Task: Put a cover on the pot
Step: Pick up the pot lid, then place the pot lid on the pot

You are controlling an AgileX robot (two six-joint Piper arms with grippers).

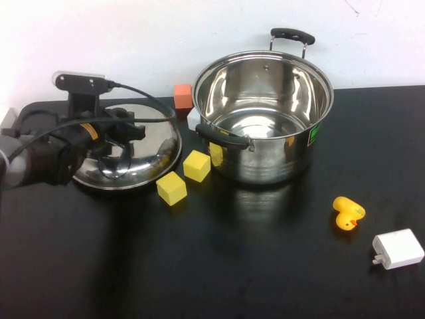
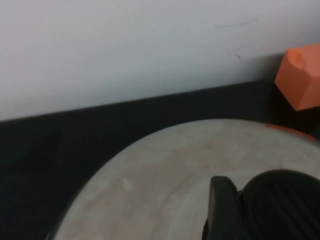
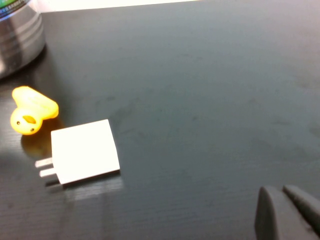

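At the back of the table [image 1: 265, 266], right of centre, stands the pot [image 1: 264, 118], open and empty, one black handle toward the wall and one toward the front-left. Well to its left lies the lid [image 1: 143, 156], dome up, flat on the table. Two yellow blocks [image 1: 184, 176] sit between lid and pot, near both; an orange block [image 1: 182, 95] and a small white one stand by the wall behind them.

Over the lid's centre hovers the left gripper [image 1: 123, 136], low, apparently at the knob [image 2: 280, 205], which the left wrist view shows dark and close against the pale dome. Whether its jaws are clenched on the knob or released I cannot tell. The right gripper [image 3: 287, 212] is out of the high view; its wrist camera shows it parked low over bare table, jaws seemingly pressed together and holding nothing, near the white charger [image 3: 82, 152] and the yellow duck [image 3: 32, 111], right of the pot.

The step in hand looks like taking hold of the lid. Next, I judge, comes a lift clear of the blocks and the near handle, a carry rightward, then a level, centred lowering onto the rim.
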